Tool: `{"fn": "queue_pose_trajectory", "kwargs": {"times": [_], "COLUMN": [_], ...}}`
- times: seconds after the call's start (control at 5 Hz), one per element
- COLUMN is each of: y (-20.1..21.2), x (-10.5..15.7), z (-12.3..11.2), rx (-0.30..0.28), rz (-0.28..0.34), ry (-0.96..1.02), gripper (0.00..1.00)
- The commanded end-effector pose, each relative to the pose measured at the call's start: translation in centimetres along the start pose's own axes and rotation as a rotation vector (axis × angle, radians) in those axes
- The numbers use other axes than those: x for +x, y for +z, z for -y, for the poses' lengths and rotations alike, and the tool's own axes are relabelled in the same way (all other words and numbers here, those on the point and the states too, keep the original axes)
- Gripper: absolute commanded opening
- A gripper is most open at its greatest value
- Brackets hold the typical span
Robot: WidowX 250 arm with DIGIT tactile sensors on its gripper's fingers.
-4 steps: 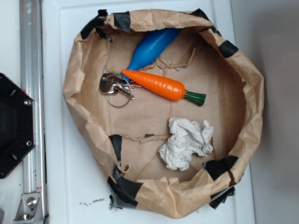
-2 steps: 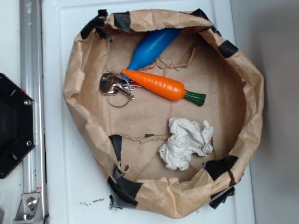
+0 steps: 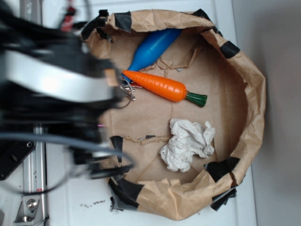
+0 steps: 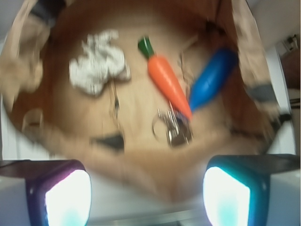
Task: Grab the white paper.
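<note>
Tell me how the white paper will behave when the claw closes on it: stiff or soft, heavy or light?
The white paper is crumpled into loose folds, so it will probably compress and deform rather than resist. It looks thin and tissue-like, so likely very light. Lying flat and irregular on the brown paper tray, it seems unlikely to roll.

White paper [image 3: 187, 144] in the paper basket [image 3: 254, 89], below the carrot [image 3: 162, 86] (keys [image 4: 174, 128] at its tip).

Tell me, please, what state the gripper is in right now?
Gripper: open, fingers spread wide and holding nothing; the crumpled white paper wad lies untouched.
</note>
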State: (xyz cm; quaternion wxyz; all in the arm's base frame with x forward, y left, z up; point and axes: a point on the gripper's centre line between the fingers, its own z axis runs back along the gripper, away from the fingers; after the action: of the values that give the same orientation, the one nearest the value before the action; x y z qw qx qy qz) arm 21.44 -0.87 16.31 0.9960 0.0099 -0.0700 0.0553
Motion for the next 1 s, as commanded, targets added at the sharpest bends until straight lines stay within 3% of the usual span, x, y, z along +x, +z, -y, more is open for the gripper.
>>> {"fn": "queue_pose_trajectory", "kwargs": {"times": [0.0, 0.2, 0.4, 0.6, 0.8], "y": [-3.3, -7.8, -10.8, -13.2, -14.5], "x": [6.1, 6.7, 7.1, 6.3, 5.4], "z": [1.0, 0.8, 1.6, 4.8, 7.1], "rx": [-0.088, -0.240, -0.225, -0.102, -0.082], "rz": [0.009, 0.020, -0.032, -0.108, -0.178], "ry": [0.287, 0.359, 0.378, 0.367, 0.370], "gripper": [1.00, 1.00, 1.00, 1.00, 0.00]}}
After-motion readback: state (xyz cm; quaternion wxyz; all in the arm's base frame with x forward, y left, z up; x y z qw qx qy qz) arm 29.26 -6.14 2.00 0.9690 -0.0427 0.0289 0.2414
